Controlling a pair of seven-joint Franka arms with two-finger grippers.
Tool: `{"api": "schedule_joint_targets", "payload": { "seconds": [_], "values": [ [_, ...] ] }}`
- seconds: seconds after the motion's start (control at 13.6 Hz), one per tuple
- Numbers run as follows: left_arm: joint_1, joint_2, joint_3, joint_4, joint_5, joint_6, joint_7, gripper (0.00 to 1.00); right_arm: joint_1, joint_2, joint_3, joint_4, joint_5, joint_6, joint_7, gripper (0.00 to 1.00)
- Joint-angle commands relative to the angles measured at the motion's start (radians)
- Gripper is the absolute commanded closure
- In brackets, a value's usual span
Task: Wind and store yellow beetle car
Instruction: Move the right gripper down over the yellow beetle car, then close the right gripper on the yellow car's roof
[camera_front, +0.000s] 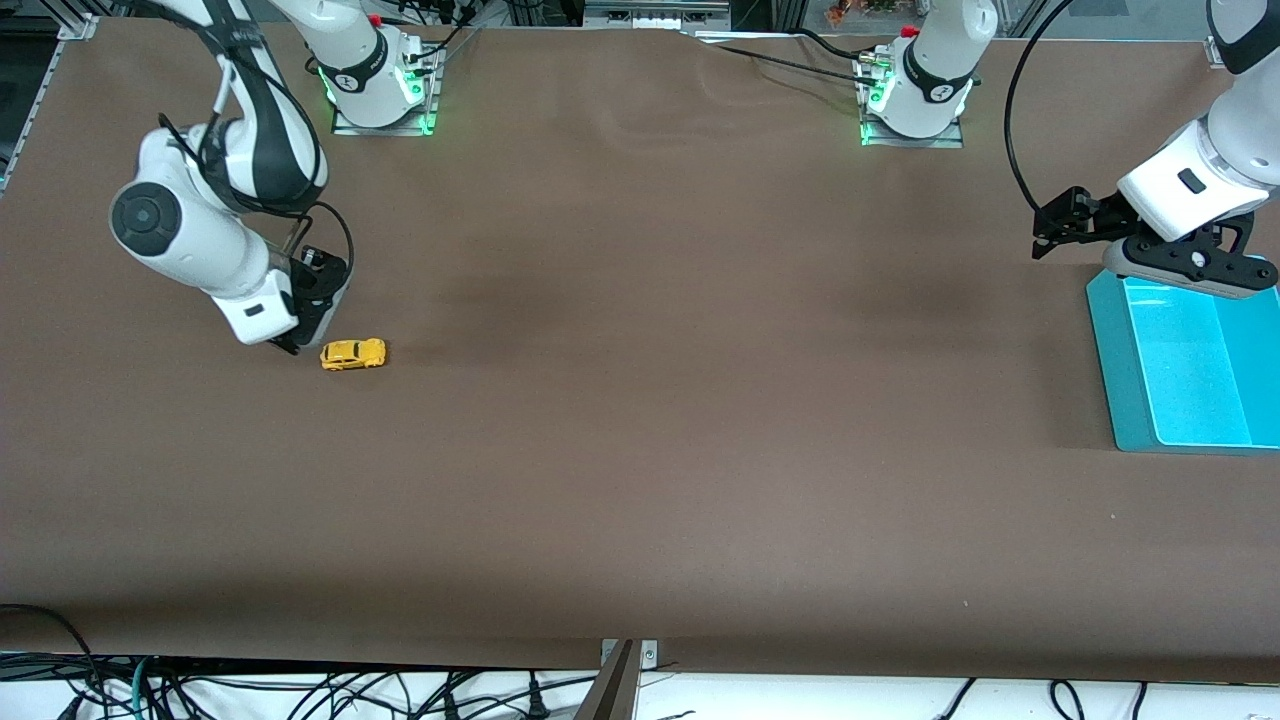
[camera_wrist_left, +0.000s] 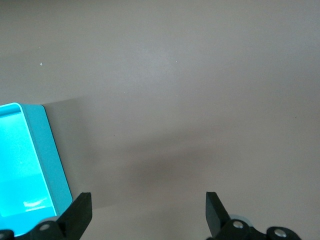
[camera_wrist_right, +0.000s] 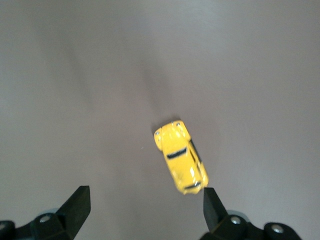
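So the right arm is folded down low at its own end of the table, wrist tipped toward the surface, and the right gripper (camera_wrist_right: 142, 210) hangs well above the brown table (camera_front: 640, 450) with its jaws spread wide and nothing between them. The yellow beetle car (camera_front: 353, 354) sits on its wheels below that gripper, on the side toward the left arm's end, not touching either finger. It's tiny, bright yellow, rounded body, dark windows, and it lies a bit slanted in the right wrist view. The left arm waits at its end, its left gripper (camera_wrist_left: 147, 212) wide open and empty too, hovering by the edge of a turquoise bin (camera_front: 1120, 380), well apart from the car.
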Motion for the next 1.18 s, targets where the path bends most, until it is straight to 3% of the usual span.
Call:
{"api": "schedule_joint_targets", "payload": {
  "seconds": [0.0,0.29,0.66,0.81,1.11],
  "values": [
    [0.001,0.008,-0.005,0.023,0.016,-0.019,0.011,0.0,-0.012,0.036,0.006,-0.039,-0.004,0.098,-0.212,0.0],
    [0.001,0.008,-0.005,0.023,0.016,-0.019,0.011,0.0,-0.05,0.145,0.008,-0.039,-0.002,0.247,-0.405,0.0],
    [0.001,0.008,-0.005,0.023,0.016,-0.019,0.011,0.0,-0.069,0.185,0.006,-0.039,-0.001,0.296,-0.438,0.0],
    [0.001,0.008,-0.005,0.023,0.016,-0.019,0.011,0.0,-0.07,0.194,0.006,-0.039,-0.001,0.307,-0.438,0.16],
    [0.003,0.008,-0.005,0.023,0.016,-0.019,0.011,0.0,-0.07,0.194,0.006,-0.039,-0.001,0.307,-0.436,0.7]
  ]
}}
